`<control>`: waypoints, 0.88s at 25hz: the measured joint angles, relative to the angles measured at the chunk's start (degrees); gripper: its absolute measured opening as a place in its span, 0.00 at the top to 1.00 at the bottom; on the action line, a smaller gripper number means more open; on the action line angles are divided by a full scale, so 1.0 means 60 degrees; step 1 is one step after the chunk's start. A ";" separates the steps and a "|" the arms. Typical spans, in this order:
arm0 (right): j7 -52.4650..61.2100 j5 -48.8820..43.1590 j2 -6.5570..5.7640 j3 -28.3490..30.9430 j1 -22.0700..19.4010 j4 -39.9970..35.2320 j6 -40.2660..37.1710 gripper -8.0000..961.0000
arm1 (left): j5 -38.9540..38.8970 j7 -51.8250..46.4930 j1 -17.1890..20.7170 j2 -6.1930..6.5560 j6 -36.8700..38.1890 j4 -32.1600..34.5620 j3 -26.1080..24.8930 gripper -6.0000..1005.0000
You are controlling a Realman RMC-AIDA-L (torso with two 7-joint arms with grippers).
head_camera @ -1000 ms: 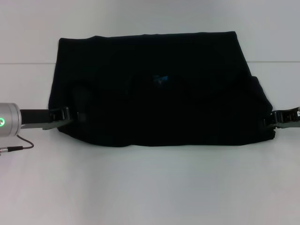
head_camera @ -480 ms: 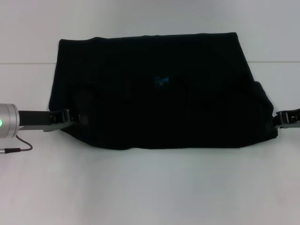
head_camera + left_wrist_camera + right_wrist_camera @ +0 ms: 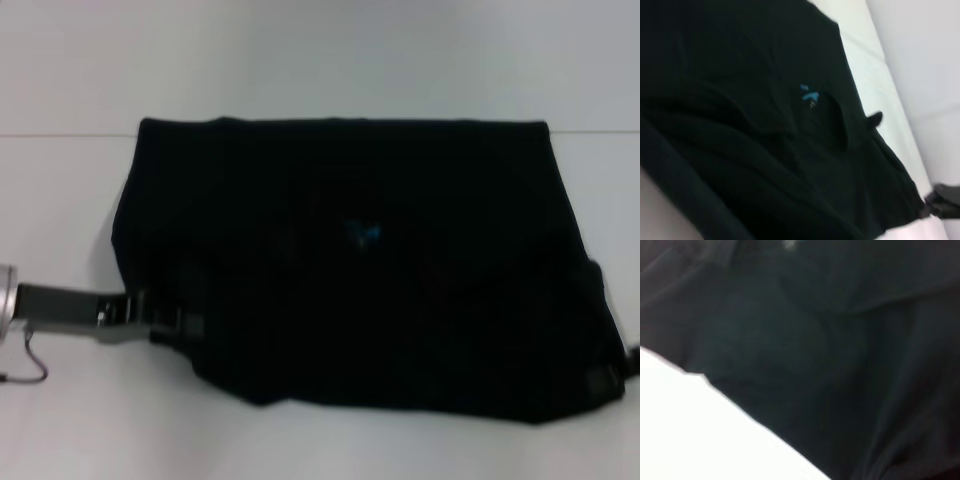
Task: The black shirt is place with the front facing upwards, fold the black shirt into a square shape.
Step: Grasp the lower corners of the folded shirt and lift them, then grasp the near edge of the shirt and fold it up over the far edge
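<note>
The black shirt (image 3: pixel 350 260) lies spread across the white worktop (image 3: pixel 300 60), a broad dark shape, its far edge straight and its near edge sagging toward the robot's right. There's the small blue neck label (image 3: pixel 362 234), sitting near the middle of the cloth. No container anywhere in this, only cloth on the flat surface. Now the left end effector (image 3: pixel 160 318): it reaches in low from the robot's left, silver wrist trailing a thin cable, and its dark tip meets the shirt's near left corner, right at the hem. It touches the cloth, black on black, the fingers pinched on the fabric. Over on the other side, the right end effector (image 3: pixel 612 378) shows only as a dark bit at the shirt's near right corner, pressed up against the edge; its fingers are pinched on the fabric too. The left wrist view looks along rumpled folds with the blue label (image 3: pixel 809 95) in sight, and far off at the opposite edge a dark end effector (image 3: pixel 943 200) shows. The right wrist view is filled with the shirt (image 3: pixel 830 350) over a wedge of white worktop (image 3: pixel 690 440).
</note>
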 joint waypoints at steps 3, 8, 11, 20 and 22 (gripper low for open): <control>-0.0676 -0.0022 0.0005 -0.0178 -0.0216 0.0021 -0.0818 0.95 | 0.0640 -0.0064 0.0056 0.0052 0.1009 0.0017 -0.0005 0.97; -0.1545 -0.0330 0.0242 -0.0603 -0.0491 0.0093 -0.1565 0.96 | 0.1680 -0.0185 0.0079 0.0045 0.2132 -0.0011 0.0024 0.96; -0.1779 -0.0582 0.0396 -0.0638 -0.0591 0.0111 -0.1682 0.96 | 0.1928 -0.0270 0.0134 0.0026 0.2437 0.0023 0.0004 0.96; -0.1817 -0.0549 0.0291 0.0952 -0.0545 0.0121 -0.1375 0.95 | 0.1872 -0.0345 -0.0052 0.0127 0.2272 0.0244 -0.0929 0.96; -0.1647 -0.0528 0.0164 0.1684 -0.0471 0.0120 -0.1194 0.95 | 0.1867 -0.0595 -0.0211 0.0232 0.1870 0.0230 -0.1788 0.96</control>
